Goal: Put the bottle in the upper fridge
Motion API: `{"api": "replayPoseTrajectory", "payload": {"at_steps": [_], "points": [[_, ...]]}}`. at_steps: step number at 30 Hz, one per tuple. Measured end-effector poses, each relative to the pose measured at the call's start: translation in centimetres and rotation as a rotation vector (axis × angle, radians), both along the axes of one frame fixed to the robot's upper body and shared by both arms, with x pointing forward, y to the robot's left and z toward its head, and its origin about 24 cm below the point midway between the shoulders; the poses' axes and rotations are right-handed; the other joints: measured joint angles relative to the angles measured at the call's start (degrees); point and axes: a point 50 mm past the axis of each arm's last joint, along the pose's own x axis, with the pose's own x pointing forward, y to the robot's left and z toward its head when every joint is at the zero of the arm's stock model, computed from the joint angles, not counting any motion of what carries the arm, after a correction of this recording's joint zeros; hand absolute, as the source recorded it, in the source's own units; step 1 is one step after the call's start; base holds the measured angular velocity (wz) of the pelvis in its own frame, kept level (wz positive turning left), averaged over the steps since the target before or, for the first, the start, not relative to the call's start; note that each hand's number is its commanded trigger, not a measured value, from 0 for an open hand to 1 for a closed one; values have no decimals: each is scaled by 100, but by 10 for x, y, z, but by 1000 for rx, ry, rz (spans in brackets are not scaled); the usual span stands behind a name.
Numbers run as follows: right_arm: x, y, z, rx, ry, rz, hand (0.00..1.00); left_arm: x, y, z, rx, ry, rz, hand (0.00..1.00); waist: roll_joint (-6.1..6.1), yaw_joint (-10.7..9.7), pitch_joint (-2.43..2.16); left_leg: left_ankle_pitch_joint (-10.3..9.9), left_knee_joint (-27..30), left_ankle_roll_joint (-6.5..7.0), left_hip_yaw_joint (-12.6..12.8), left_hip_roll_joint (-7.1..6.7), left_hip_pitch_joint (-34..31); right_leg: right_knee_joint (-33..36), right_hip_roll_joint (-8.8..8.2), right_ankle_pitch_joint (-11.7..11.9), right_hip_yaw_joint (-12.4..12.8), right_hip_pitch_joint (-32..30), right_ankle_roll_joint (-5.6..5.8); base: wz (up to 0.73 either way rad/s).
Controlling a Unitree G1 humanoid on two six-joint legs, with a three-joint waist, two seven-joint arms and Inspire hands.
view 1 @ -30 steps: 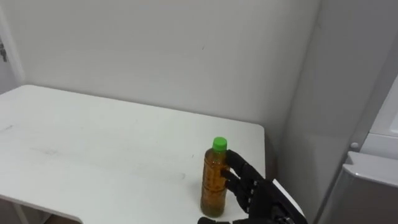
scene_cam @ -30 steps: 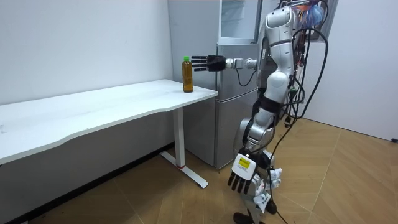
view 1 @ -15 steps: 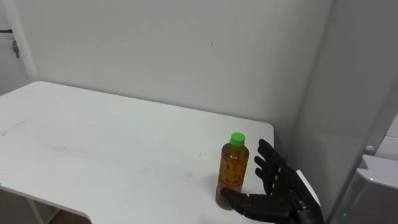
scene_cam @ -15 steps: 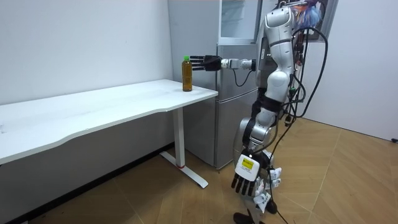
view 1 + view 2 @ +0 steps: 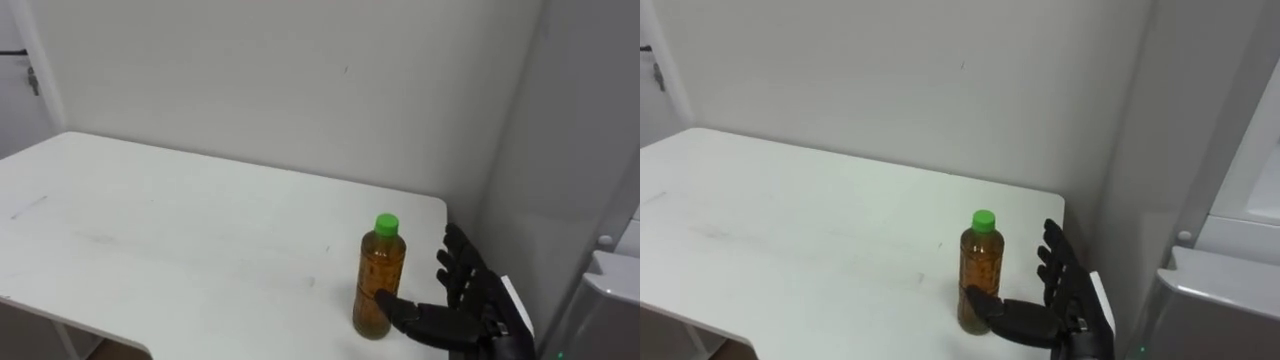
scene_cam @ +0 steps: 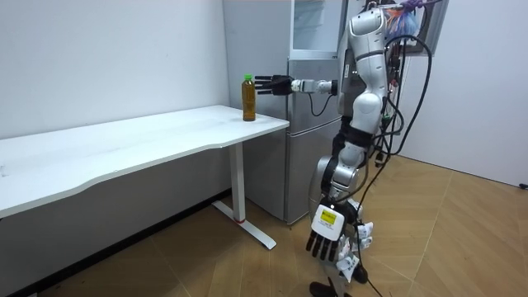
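Note:
A bottle [image 5: 380,283] of amber drink with a green cap stands upright near the right end of the white table [image 5: 150,230]. My right hand [image 5: 472,303] is open just to its right, palm facing the bottle. The fingers are spread and a little apart from it, and the thumb reaches to the bottle's middle. The room view has the same bottle [image 6: 247,87] with the outstretched right hand [image 6: 277,83] beside it. My left hand [image 6: 327,236] hangs low at my side, fingers relaxed.
The grey fridge [image 6: 318,124] stands directly right of the table, its side [image 5: 590,170] close to my right arm, and I stand in front of it. A white wall runs behind the table. The table top stretches bare to the left.
The eye view has shifted a little. My right hand has shifted and turned at the bottle's right side, thumb now at its middle. The bottle has not moved.

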Motion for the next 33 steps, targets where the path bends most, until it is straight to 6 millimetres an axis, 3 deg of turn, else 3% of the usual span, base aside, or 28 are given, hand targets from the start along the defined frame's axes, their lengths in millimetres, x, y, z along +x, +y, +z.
{"api": "replayPoseTrajectory", "payload": {"at_steps": [3, 8, 13, 16, 21, 28, 33], "points": [[0, 0, 0, -3, -1, 0, 0, -1, 0, 0, 0, 3, 1, 0, 24, 0, 15, 0, -18, 2, 1, -1, -4, 1, -1, 2, 0, 11, 4, 0], [0, 0, -1, -5, 1, -3, 0, -1, -1, 0, 3, 3, 0, 0, 30, 0, 3, 5, -10, 1, -3, 1, -32, 1, 2, 3, -20, -8, 4, 0], [0, -6, -18, -76, 56, -27, 0, -3, -3, -1, -9, 9, -6, 0, 45, 15, -64, 11, -7, 3, -14, -2, -42, 2, 2, 3, -33, -6, 5, 1], [-1, -8, -22, -101, 74, -36, 0, -3, -4, -1, -14, 13, -16, 0, 58, 28, -74, 13, -1, 2, -23, -3, -51, 2, 2, 3, -33, -11, 5, 0], [5, -11, -26, -109, 95, -77, 0, 0, -4, -1, -9, 6, -20, 0, 87, 29, -51, 23, 17, -2, -107, -17, -77, 4, -1, 3, -124, 2, 5, 8], [20, -18, -27, -128, 124, -152, 0, 3, -5, 0, -4, -1, -27, 0, 28, 150, 25, 82, -10, -6, -263, -93, -155, 2, -25, -5, -260, -6, 18, 13], [30, -20, -29, -152, 153, -171, 0, 3, -8, 0, -29, 15, -41, 0, -17, 257, 8, 96, -2, 2, -320, -92, -180, 10, -53, -10, -358, 3, 26, 10]]}}
